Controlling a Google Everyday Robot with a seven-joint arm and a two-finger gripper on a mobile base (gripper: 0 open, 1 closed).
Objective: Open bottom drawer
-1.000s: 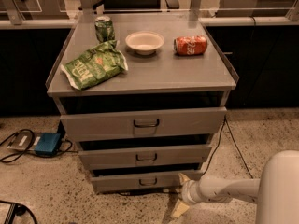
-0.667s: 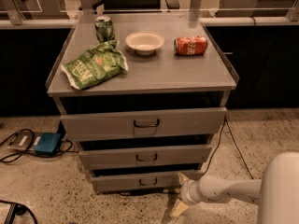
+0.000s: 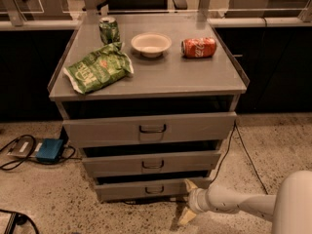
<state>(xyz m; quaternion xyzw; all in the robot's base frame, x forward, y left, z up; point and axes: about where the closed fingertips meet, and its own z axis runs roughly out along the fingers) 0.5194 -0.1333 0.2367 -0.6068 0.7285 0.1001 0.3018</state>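
Note:
The bottom drawer (image 3: 122,191) is the lowest and shortest grey front of the cabinet, with a small dark loop handle (image 3: 154,189) at its centre. A dark gap shows above its front. My gripper (image 3: 188,201) is low by the floor at the drawer's right end, right of the handle. It is open and empty, with one fingertip (image 3: 189,183) near the drawer's right corner and the other one lower, near the floor. My white arm (image 3: 243,204) comes in from the lower right.
The middle drawer (image 3: 112,164) and the top drawer (image 3: 97,129) sit above. On the cabinet top (image 3: 195,77) lie a green chip bag (image 3: 97,68), a green can (image 3: 109,30), a white bowl (image 3: 151,44) and a red can (image 3: 199,47). A blue box (image 3: 48,150) with cables lies on the floor at left, and a cable (image 3: 246,155) at right.

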